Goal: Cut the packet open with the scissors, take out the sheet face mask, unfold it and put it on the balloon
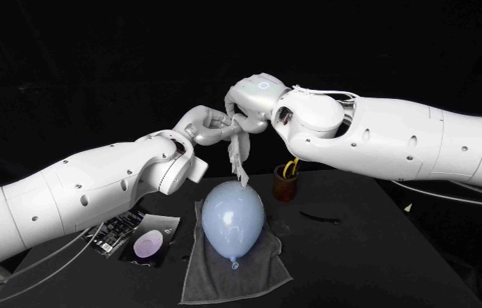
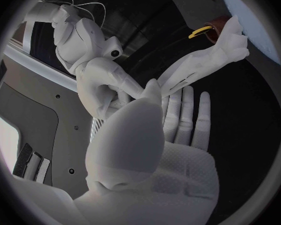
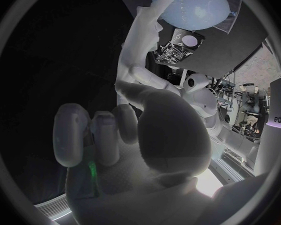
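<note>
A: Packet (image 1: 145, 238) status?

B: It lay at the table's near left, seemingly emptied, though its cut edge was too small to make out. Just beyond, the balloon (image 1: 233, 214) rested bare on a grey towel (image 1: 263, 266).

A: Scissors (image 1: 291, 165)?

B: Standing in the brown cup (image 1: 285, 188) behind the balloon.

A: And the sheet mask (image 1: 238, 156)?

B: Out, but bunched into a narrow strip. The left hand (image 1: 206, 128) and right hand (image 1: 253, 102) both pinched its top above the balloon, and its tip touched the balloon. Unfolding and laying it on were left.
</note>
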You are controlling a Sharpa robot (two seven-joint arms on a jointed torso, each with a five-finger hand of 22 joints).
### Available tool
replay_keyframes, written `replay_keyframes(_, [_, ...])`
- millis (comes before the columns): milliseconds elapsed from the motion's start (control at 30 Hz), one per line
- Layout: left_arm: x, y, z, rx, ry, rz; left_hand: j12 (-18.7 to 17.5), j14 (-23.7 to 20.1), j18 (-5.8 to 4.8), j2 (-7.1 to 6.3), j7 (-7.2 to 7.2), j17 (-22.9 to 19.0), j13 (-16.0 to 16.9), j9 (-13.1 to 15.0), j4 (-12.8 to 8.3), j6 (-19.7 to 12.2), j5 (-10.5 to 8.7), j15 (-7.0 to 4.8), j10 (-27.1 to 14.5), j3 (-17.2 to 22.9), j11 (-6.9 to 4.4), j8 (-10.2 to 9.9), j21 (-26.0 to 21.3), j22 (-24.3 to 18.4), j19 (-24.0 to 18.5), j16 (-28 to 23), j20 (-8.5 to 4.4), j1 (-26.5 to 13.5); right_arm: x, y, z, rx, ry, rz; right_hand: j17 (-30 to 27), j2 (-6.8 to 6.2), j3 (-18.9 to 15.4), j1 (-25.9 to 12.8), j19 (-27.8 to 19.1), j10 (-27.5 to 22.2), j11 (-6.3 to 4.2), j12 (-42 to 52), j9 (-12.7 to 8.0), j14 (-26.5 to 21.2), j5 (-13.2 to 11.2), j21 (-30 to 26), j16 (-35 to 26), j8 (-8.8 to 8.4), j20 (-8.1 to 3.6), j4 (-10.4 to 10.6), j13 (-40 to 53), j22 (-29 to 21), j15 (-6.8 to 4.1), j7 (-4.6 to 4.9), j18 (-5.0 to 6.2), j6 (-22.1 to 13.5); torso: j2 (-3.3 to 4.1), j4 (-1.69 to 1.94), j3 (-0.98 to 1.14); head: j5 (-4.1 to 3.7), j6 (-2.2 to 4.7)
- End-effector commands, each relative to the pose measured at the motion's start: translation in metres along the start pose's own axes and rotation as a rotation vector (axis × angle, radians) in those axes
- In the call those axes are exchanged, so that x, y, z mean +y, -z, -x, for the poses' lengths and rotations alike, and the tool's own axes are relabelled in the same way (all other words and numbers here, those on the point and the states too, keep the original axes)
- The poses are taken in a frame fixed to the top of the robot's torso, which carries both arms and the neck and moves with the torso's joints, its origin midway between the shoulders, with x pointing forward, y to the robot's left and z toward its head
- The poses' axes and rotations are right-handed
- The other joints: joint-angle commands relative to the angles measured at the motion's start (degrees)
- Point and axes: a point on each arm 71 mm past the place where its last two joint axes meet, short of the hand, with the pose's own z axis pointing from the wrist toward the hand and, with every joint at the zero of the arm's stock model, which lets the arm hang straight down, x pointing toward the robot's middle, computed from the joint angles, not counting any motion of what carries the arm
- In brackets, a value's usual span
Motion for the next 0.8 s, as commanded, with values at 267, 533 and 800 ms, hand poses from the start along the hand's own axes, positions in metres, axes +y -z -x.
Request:
replay_keyframes(267, [-0.002,-0.001,0.002,-0.035,0.017,-0.014,-2.77,4.57,1.90,-5.32,-0.27,-3.25,-0.70,1.18,-0.42,0.55,-0.33,-0.60,4.45,21.41,-0.66,2.40,0.21,-0.01,2.03,-2.28,-0.09,-1.42,0.002,0.002,0.000,0.001,0.006,0.012,14.81,0.20,0.35,0.21,2.72,0.36,0.16,0.32,1.01,6.03,0.19,0.20,0.30,0.24,-0.07,0.13,3.39,12.26,-0.38,-0.03,-0.45,0.48,-0.01,-0.03,0.01,0.11,-0.12])
replay_keyframes(533, [-0.001,-0.001,0.003,-0.035,0.031,-0.006,-2.75,5.85,1.86,-10.91,-0.20,-4.04,0.17,2.74,-5.77,0.47,0.01,-0.82,5.70,36.21,-0.84,4.56,0.17,0.06,2.35,-2.08,-0.10,-10.24,-0.005,0.001,0.001,-0.032,-0.045,-0.019,13.76,-1.51,-0.72,-1.76,1.76,-1.17,0.78,-2.86,0.60,5.79,-0.02,-2.51,-0.19,-0.69,0.10,1.69,0.98,11.53,0.02,0.65,0.07,-1.37,-0.03,0.02,-0.02,0.02,-0.10])
replay_keyframes(800, [-0.001,0.001,0.004,-0.032,0.046,-0.001,-2.41,5.90,1.80,-11.61,-0.35,-4.12,0.71,3.30,-9.37,0.56,0.03,-0.93,5.97,40.00,-0.97,5.25,0.22,0.09,2.28,-1.65,-0.09,-14.24,-0.032,0.012,-0.009,-0.054,-0.293,-0.112,-4.41,-7.27,-5.26,-6.64,-9.88,-19.36,3.16,-34.69,-2.86,-1.19,0.01,-30.69,-11.47,-8.40,1.98,9.08,-23.62,3.26,2.07,3.22,4.74,-9.92,0.00,0.06,-0.07,0.47,0.00])
